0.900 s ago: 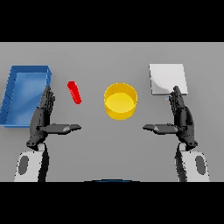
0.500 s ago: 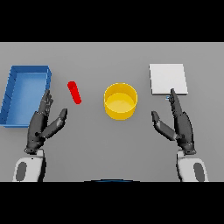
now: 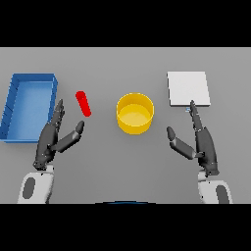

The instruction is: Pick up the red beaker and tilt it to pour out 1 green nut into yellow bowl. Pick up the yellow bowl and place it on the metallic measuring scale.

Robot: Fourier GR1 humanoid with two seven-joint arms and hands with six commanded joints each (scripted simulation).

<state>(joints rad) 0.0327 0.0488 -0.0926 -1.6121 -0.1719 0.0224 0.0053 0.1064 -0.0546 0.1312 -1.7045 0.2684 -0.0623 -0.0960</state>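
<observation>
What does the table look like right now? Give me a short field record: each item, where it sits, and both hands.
red beaker: standing on the table, between the blue tray and the yellow bowl, untouched
yellow bowl: centre of the table, upright, not held
measuring scale: far right, flat pale plate, nothing on it
blue tray: far left
left hand: open, near side of the red beaker, apart from it
right hand: open, fingertips close to the measuring scale's near edge
task state: nothing grasped yet
</observation>
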